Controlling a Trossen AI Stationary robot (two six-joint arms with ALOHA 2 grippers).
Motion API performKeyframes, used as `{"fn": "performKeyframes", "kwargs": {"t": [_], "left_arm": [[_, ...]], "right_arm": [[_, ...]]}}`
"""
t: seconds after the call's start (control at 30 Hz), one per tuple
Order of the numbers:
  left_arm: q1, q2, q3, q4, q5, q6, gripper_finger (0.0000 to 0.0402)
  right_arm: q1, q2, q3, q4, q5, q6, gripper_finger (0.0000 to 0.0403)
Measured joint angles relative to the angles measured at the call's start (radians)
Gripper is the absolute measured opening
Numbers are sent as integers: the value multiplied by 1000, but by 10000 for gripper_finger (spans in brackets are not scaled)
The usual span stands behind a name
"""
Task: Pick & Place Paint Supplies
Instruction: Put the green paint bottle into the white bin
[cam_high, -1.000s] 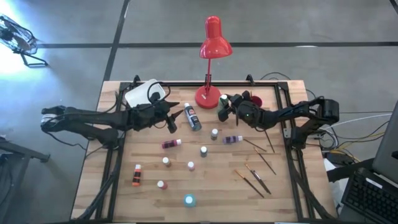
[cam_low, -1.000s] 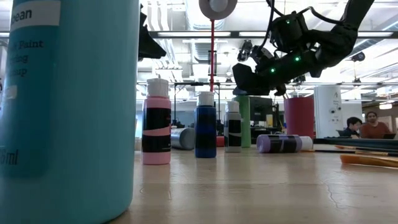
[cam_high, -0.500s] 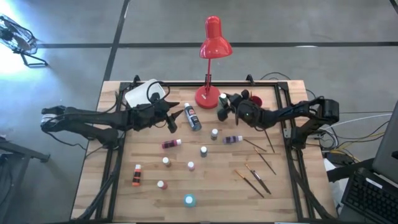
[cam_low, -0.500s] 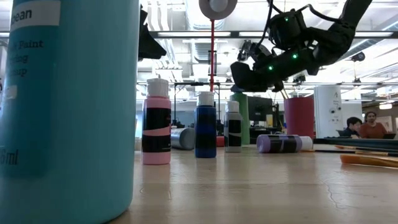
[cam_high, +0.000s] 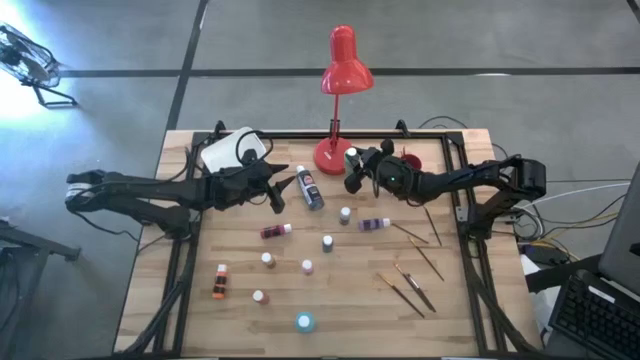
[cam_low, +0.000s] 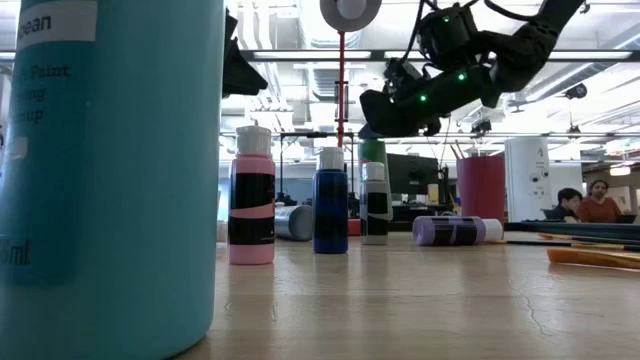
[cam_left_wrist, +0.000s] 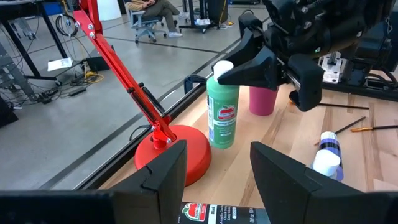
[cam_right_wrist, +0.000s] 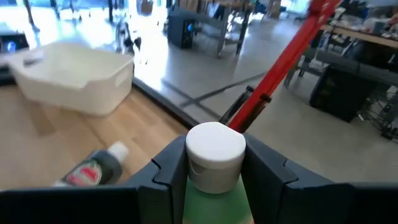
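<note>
Carrying step in hand: right hand (cam_high: 352, 172) clamped on the neck of the green bottle (cam_left_wrist: 223, 113), fingers (cam_right_wrist: 268, 171) pressed to either side just under its white cap (cam_right_wrist: 216, 147). Bottle upright, beside the red lamp's round base (cam_left_wrist: 176, 151) at the far edge of the desk (cam_high: 340, 300). In the low view the bottle's foot sits higher than the bottles standing in front of it, so probably lifted clear, though the left wrist view does not settle whether it rests on the wood.

Left hand (cam_left_wrist: 217, 168) parked near the dark bottle (cam_high: 309, 188) lying on its side, fingers (cam_left_wrist: 163, 171) apart around nothing, pointing toward the green bottle and the pink cup (cam_left_wrist: 262, 99) behind it.

White bin (cam_right_wrist: 74, 76) at the far left corner, well apart from the green bottle, with the lying dark bottle between; likely the drop place, judging from the task alone.

Next move: keep the clamp firm, raise enough to clear the lamp base and the lying bottle, travel across toward the bin, then lower and let go inside its walls. Care needed with the lamp's slanted arm (cam_right_wrist: 283, 59) close by.

Plenty left: small bottles scattered mid-desk, purple bottle (cam_high: 374, 224) on its side, brushes (cam_high: 410, 285) toward the right edge, teal bottle (cam_high: 304, 322) at the near edge.
</note>
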Motion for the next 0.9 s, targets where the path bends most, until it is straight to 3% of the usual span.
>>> {"fn": "performKeyframes", "kwargs": {"t": [0.27,0.9], "left_arm": [[0,0,0,0,0,0,183],[0,0,-2,19,43,26,184]], "right_arm": [[5,-24,47,-103,-35,0,112],[87,-141,52,-140,-71,-13,112]]}}
